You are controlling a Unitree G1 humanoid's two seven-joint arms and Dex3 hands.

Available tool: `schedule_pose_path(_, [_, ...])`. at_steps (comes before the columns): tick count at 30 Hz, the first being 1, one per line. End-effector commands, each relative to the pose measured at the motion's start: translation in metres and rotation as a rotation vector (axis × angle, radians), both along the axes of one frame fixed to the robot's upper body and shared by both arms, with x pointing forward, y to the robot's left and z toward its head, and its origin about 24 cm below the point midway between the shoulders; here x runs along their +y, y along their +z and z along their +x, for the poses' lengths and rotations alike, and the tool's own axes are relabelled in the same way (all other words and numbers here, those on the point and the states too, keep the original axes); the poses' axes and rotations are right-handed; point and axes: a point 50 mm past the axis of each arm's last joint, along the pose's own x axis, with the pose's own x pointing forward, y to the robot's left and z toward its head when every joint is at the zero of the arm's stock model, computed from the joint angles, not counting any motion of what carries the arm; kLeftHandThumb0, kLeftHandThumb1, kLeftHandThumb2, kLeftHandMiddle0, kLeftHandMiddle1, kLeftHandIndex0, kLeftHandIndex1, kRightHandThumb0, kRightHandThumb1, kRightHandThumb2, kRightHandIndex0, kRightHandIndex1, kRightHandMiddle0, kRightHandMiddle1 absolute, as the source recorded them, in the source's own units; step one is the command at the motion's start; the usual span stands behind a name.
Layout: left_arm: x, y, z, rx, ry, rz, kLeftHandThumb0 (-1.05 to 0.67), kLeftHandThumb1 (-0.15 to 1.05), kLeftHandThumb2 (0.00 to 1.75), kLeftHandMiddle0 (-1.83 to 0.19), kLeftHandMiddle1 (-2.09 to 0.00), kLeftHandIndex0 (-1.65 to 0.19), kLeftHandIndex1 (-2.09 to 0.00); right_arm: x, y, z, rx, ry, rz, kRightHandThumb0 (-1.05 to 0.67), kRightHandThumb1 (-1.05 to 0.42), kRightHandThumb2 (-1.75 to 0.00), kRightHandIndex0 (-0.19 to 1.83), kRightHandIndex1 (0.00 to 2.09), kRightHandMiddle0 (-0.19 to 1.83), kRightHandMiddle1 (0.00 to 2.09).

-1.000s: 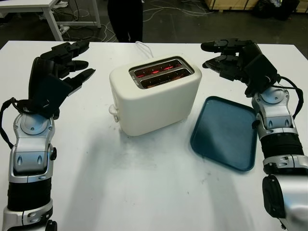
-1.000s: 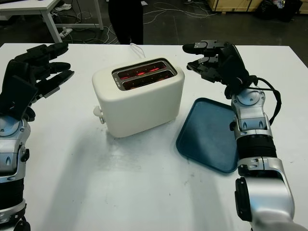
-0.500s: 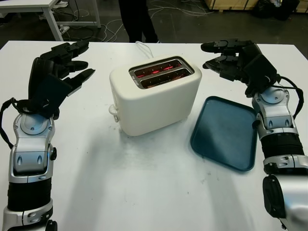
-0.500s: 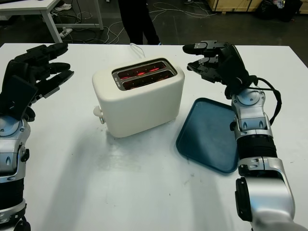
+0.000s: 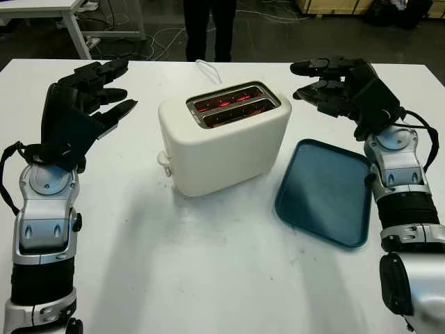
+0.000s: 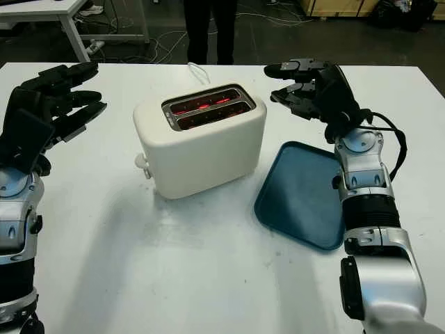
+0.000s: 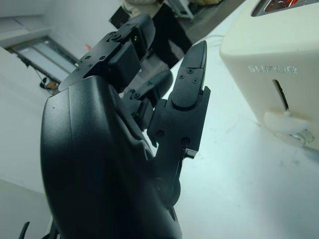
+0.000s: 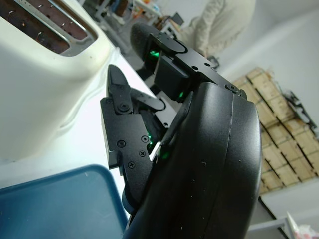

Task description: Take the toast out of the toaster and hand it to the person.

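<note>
Both hands, your left hand and right hand, hung open beside the cream plastic toaster, right nearer its glowing slots.

One cream toaster with two glowing slots stands on the white table. One blue tray lies there too. One person stands beyond the table's far edge.
</note>
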Motion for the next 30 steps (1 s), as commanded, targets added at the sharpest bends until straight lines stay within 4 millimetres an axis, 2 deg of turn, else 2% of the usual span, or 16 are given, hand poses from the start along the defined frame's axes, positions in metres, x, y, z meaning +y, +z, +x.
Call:
schedule_pose_path(1, [-0.0004, 0.0010, -0.0008, -0.007, -0.005, -0.007, -0.32, 0.92, 0.09, -0.58, -0.55, -0.72, -0.01, -0.0020, 0.0039, -0.0003, -0.008, -0.010, 0.007, -0.08, -0.92, -0.15, 0.79, 0.63, 0.91, 0.00])
schedule_pose_path(23, [0.0016, 0.0019, 0.0000, -0.010, 0.006, -0.005, -0.31, 0.92, 0.10, -0.60, -0.55, -0.73, -0.01, 0.0019, 0.0021, 0.0013, -0.006, 0.000, 0.012, -0.16, -0.92, -0.14, 0.83, 0.64, 0.95, 0.02])
schedule_pose_path(30, [0.0005, 0.0047, 0.0005, -0.014, 0.000, -0.019, -0.29, 0.92, 0.10, -0.59, -0.56, -0.72, 0.00, 0.0004, 0.0056, 0.0005, -0.035, -0.013, 0.000, -0.13, -0.92, -0.12, 0.84, 0.65, 0.95, 0.02])
